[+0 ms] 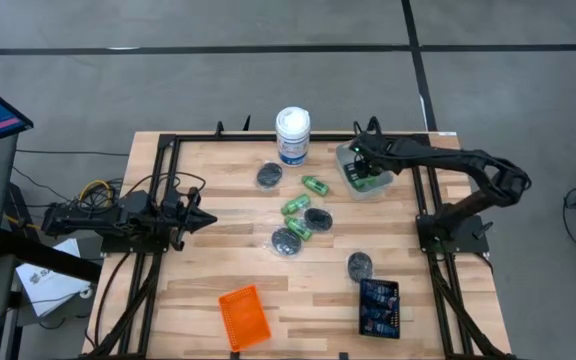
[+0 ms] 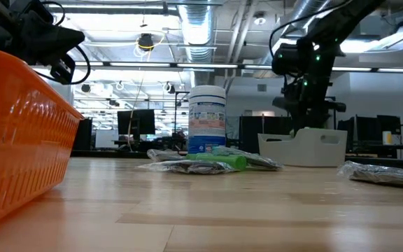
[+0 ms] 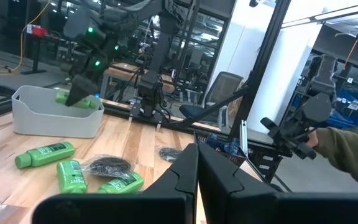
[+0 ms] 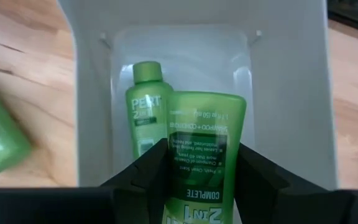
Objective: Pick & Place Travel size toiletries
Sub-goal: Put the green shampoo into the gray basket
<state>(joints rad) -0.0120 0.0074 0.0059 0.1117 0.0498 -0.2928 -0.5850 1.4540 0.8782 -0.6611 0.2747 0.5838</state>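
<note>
The right end effector [image 4: 194, 171] hangs over the opaque, smooth-walled plastic tray [image 1: 346, 160] at the far right of the pale wood-plank counter [image 1: 218, 270], its two dark fingers pinched onto the flat sides of a bright green bottle [image 4: 204, 143] with dark printed lettering. A second green bottle [image 4: 146, 106] with a rounded cap lies on the tray's floor, just beside the held one.

Out on the planks, three more glossy green bottles [image 1: 314, 185] lie on their sides near the middle, mixed in with round dark grey pucks in crinkly clear wrap [image 1: 270, 176]. One further puck sits closer to the near edge, just beside a black tray holding dark blue flat tubes [image 1: 379, 307]. A ribbed orange tray [image 1: 243, 317] sits near the front edge. A tall white canister with a blue label [image 1: 292, 135] stands upright at the far edge.

The left end effector [image 1: 206, 219] waits over the counter's left side, its fingers pressed together on nothing.
</note>
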